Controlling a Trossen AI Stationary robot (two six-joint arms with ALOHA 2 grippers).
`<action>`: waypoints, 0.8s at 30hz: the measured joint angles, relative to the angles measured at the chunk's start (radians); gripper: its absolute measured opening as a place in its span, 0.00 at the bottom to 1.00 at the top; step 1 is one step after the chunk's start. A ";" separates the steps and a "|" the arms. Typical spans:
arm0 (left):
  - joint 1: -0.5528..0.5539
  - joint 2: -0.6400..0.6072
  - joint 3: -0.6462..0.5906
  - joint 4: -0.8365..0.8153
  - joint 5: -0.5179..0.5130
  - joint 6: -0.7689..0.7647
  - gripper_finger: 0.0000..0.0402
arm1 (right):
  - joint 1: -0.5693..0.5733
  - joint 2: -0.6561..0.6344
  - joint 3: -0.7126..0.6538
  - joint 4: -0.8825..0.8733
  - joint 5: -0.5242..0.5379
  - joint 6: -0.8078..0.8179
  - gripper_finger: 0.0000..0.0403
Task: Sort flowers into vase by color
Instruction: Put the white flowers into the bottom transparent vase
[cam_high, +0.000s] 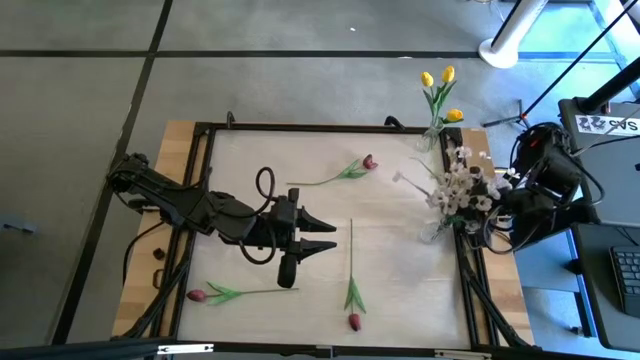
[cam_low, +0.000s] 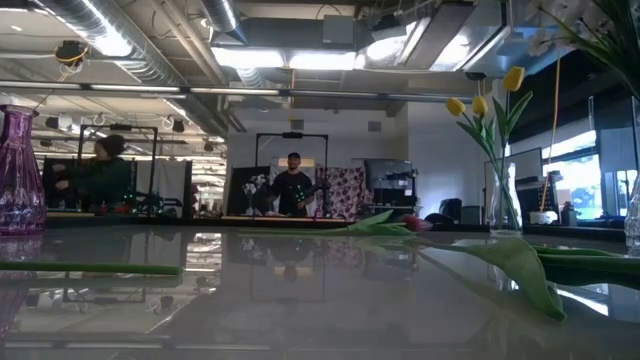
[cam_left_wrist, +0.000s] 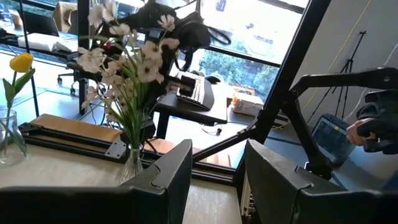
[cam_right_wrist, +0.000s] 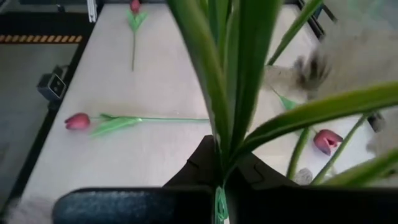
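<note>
The left arm reaches in high from the left edge of the pale white surface (cam_high: 300, 190), its links nearly flat and pointing toward the right side. Its left pincer (cam_high: 325, 232) hangs over the middle of the surface with both dark fingers (cam_left_wrist: 171, 171) spread apart and nothing between them.

The right arm is folded at the right edge, beside the spray of small white blossoms in a clear glass vase (cam_high: 462, 190). The right pincer (cam_right_wrist: 219, 186) is closed on green stems and long leaves (cam_right_wrist: 233, 74), which rise straight out between its fingertips.

Three dark red tulips with green leaves lie loose on the surface, well apart from one another. One dark red tulip (cam_high: 345, 172) lies at the far middle, its head toward the right. A second red tulip (cam_high: 230, 294) lies near the front left corner, its head toward the left. A third red tulip (cam_high: 353, 290) lies front of centre, its stem running front to back and its head nearest the front edge, just to the right of the left pincer.

The yellow tulips in a clear glass vase (cam_high: 438, 100) stand at the far right corner, beyond the white blossoms.
</note>
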 joint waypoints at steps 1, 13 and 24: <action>0.000 0.000 0.000 0.000 0.000 0.000 0.36 | 0.000 -0.009 -0.012 0.000 0.000 0.004 0.01; 0.000 0.000 0.000 0.000 0.000 -0.005 0.36 | 0.000 -0.153 -0.202 0.088 -0.030 -0.004 0.01; 0.000 0.000 0.000 0.002 0.000 -0.004 0.36 | -0.001 -0.175 -0.185 0.147 -0.064 -0.080 0.01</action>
